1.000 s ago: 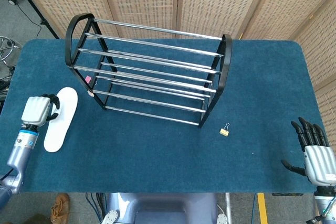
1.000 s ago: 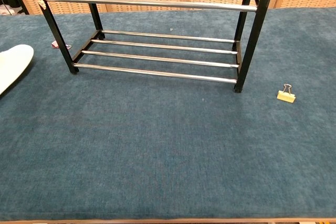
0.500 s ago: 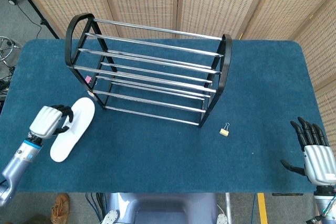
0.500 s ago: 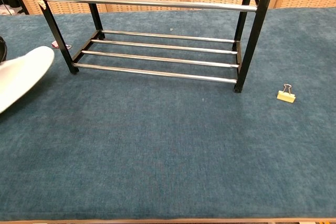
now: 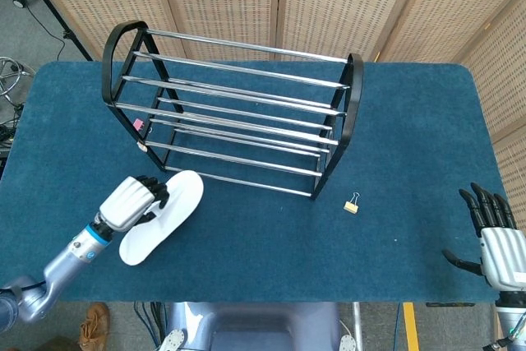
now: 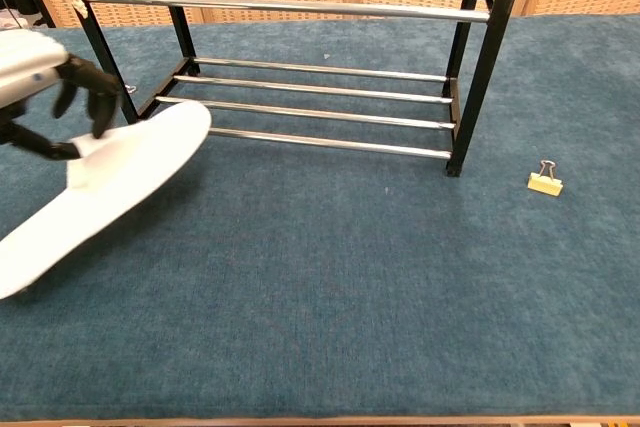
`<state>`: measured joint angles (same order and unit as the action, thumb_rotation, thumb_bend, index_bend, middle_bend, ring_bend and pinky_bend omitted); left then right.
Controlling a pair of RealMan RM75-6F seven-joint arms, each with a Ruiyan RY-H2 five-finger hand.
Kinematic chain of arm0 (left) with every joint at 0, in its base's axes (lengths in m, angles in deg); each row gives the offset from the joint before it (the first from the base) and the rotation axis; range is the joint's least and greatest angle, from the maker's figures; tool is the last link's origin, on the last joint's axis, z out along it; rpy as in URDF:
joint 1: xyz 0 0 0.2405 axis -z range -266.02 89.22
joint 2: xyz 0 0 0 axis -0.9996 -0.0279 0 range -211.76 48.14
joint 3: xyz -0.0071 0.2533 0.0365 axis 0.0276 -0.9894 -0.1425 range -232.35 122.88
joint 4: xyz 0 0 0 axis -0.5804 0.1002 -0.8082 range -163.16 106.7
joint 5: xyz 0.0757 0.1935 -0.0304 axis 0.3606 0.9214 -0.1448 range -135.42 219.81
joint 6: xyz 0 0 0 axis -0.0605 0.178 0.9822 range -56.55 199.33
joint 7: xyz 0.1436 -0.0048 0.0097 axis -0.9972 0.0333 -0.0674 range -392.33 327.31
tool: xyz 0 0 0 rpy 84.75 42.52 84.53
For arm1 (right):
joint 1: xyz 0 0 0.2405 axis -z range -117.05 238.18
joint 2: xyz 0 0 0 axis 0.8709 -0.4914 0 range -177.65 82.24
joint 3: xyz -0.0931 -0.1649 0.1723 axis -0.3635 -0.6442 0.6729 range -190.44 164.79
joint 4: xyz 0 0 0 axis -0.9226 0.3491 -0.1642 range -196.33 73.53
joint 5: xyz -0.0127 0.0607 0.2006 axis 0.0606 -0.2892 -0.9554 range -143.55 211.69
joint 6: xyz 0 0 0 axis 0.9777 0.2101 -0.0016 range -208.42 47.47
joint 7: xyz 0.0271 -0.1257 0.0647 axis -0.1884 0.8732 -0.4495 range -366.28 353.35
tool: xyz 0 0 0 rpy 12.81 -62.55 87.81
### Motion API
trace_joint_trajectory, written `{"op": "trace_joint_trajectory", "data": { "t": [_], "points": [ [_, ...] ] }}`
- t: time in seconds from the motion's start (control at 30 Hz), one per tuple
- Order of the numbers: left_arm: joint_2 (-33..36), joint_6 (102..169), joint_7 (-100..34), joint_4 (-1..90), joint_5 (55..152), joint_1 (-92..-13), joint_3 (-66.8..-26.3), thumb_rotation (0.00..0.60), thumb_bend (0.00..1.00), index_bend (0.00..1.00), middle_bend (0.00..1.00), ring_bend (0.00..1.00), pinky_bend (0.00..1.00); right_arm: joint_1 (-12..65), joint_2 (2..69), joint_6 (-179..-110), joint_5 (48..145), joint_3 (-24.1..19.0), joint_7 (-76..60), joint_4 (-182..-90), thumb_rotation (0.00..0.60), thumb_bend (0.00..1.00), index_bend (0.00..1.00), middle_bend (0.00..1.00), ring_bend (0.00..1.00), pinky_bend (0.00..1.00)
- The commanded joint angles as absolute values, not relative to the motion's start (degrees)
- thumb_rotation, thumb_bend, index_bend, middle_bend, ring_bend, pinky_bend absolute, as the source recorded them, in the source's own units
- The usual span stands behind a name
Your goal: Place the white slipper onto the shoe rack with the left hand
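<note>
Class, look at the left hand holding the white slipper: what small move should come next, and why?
Probably carry it a little further toward the black-framed shoe rack with chrome rails. The left hand grips the flat white slipper, whose toe points at the rack's front but sits short of the rails, so it isn't on the rack yet.

White slipper [image 5: 163, 215] – black-and-chrome shoe rack [image 5: 238, 121] – blue table [image 5: 411, 137]

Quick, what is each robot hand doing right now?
Left hand: holding the white slipper.
Right hand: open, holding nothing.
</note>
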<state>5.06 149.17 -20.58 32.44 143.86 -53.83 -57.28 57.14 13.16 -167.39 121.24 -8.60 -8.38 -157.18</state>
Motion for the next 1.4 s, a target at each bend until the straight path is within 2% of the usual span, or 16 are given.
{"op": "trace_joint_trajectory", "data": {
  "t": [0.03,0.2,0.53,1.4],
  "points": [
    [8.68,147.73,-21.98,30.14,143.23,-51.21,-54.73,0.6,0.53,0.75,0.59,0.52,0.65,57.19,13.06,-167.43,120.94,-8.46,-8.66,-157.12,0.6,0.0,0.0,0.0,0.0,0.0],
    [14.06,146.36,-20.27,23.51,141.35,-48.84,-52.38,0.6,0.53,0.75,0.59,0.53,0.65,57.16,12.95,-167.08,120.14,-8.21,-9.22,-156.72,0.6,0.0,0.0,0.0,0.0,0.0],
    [19.24,142.02,-18.88,16.36,138.58,-45.56,-51.18,0.6,0.53,0.75,0.59,0.53,0.65,57.11,12.76,-166.63,119.28,-7.91,-10.22,-156.17,0.6,0.0,0.0,0.0,0.0,0.0],
    [24.27,133.66,-16.99,5.61,133.5,-38.55,-48.98,0.6,0.52,0.75,0.59,0.53,0.65,56.56,12.98,-164.67,117.2,-7.43,-10.96,-155.01,0.6,0.0,0.0,0.0,0.0,0.0]
  ]
}}
